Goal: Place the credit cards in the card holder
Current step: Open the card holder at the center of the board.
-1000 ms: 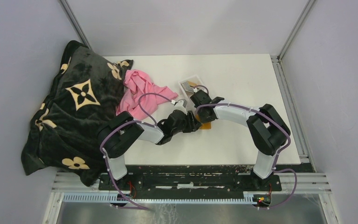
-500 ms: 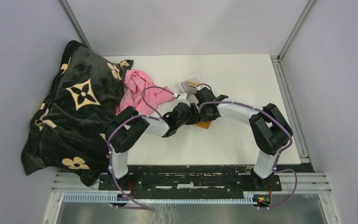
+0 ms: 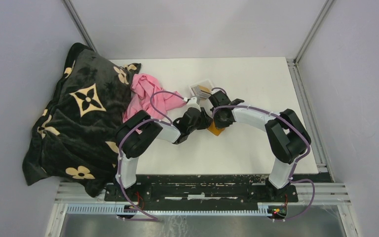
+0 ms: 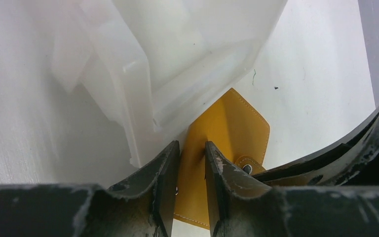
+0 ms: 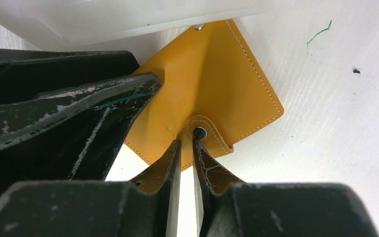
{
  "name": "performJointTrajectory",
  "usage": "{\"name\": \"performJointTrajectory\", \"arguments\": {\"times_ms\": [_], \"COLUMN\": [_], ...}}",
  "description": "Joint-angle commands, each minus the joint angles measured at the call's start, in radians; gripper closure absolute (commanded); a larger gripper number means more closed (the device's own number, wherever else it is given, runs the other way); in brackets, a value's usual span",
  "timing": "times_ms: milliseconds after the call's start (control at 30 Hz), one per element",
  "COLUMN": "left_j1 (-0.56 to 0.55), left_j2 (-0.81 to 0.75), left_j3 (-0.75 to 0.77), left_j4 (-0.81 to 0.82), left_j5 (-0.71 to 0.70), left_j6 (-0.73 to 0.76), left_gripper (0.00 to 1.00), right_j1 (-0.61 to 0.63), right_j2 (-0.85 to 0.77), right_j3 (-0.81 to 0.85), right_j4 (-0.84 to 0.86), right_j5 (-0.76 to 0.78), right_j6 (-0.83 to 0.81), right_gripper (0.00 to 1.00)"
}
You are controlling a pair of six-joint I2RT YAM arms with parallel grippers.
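Note:
The orange card holder (image 3: 216, 130) lies closed on the white table, just in front of the clear tray (image 3: 206, 82). The credit cards (image 3: 200, 91) lie in that tray. My left gripper (image 3: 205, 121) is shut on the card holder's left edge (image 4: 227, 133); the fingers (image 4: 164, 170) pinch it. My right gripper (image 3: 217, 120) is shut on the card holder's snap tab (image 5: 200, 133), with the card holder's outer face (image 5: 212, 79) spread beyond it. The left gripper's black fingers (image 5: 69, 113) show in the right wrist view. The cards are hidden in both wrist views.
A pink cloth (image 3: 148, 96) and a black blanket with cream flowers (image 3: 79, 113) lie at the left. The clear tray looms close in the left wrist view (image 4: 177, 59) and at the top of the right wrist view (image 5: 143, 19). The table's right half (image 3: 266, 84) is bare white.
The left arm has reached further back, bringing its gripper onto the card holder. The right gripper has shifted slightly right and back. The card holder has turned a little.

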Motion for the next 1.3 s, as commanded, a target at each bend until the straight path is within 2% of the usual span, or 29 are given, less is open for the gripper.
{"name": "performJointTrajectory", "arguments": {"times_ms": [0,367,567,633,833,900,1033,1267], "left_j1": [-0.016,-0.058,-0.079,-0.082,-0.082,-0.082,-0.084,-0.083], "left_j2": [0.119,0.067,0.022,0.008,-0.015,-0.006,-0.002,0.004], "left_j3": [-0.113,-0.255,-0.266,-0.268,-0.254,-0.244,-0.239,-0.23], "left_j4": [-0.361,-0.326,-0.363,-0.373,-0.378,-0.38,-0.381,-0.387], "left_j5": [0.076,0.111,0.099,0.089,0.087,0.094,0.095,0.091], "left_j6": [0.008,-0.05,-0.041,-0.043,-0.044,-0.044,-0.044,-0.044], "left_gripper": [0.67,0.8,0.81,0.81,0.78,0.78,0.78,0.78], "right_j1": [-0.02,-0.062,-0.068,-0.067,-0.06,-0.052,-0.036,-0.015], "right_j2": [0.008,-0.022,-0.04,-0.052,-0.06,-0.043,-0.018,0.018], "right_j3": [-0.017,-0.029,-0.012,-0.001,0.048,0.071,0.111,0.163], "right_j4": [-0.041,-0.043,-0.051,-0.063,-0.114,-0.126,-0.137,-0.168], "right_j5": [0.003,0.044,0.055,0.056,0.057,0.057,0.056,0.059], "right_j6": [0.021,0.008,-0.006,-0.014,-0.041,-0.05,-0.061,-0.064], "right_gripper": [0.82,0.84,0.84,0.79,0.55,0.51,0.48,0.46]}}
